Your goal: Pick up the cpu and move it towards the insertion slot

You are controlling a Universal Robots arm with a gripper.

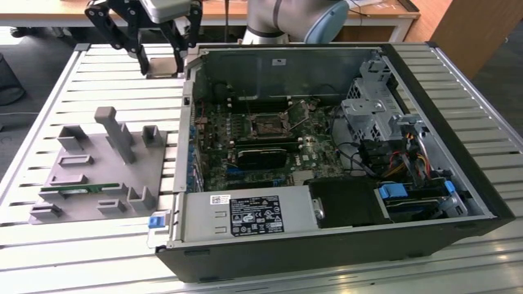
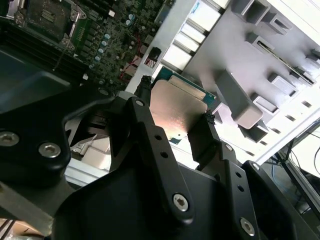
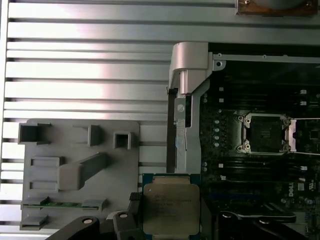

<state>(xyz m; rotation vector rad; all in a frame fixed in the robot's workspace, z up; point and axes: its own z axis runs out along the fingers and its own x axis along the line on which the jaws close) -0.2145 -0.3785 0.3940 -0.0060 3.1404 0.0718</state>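
Note:
My gripper (image 1: 161, 65) hangs above the slatted table at the back of the exterior view's left, just outside the open computer case, and is shut on the cpu (image 1: 163, 67). Both wrist views show the cpu (image 2: 177, 112) (image 3: 170, 207), a flat square chip with a silvery top and green edge, clamped between the black fingers (image 2: 145, 125). The insertion slot (image 1: 267, 125) (image 3: 265, 132) (image 2: 45, 17) is a dark square socket in a silvery frame on the motherboard, inside the case. The cpu is held apart from it, over the table beside the case wall.
A grey plastic tray (image 1: 98, 165) (image 3: 75, 170) with upright posts lies on the table at the exterior view's left, a thin green memory stick (image 1: 78, 190) in it. The case's walls (image 1: 482, 153) surround the motherboard, a black card (image 1: 261, 156) and drive cages (image 1: 376, 116).

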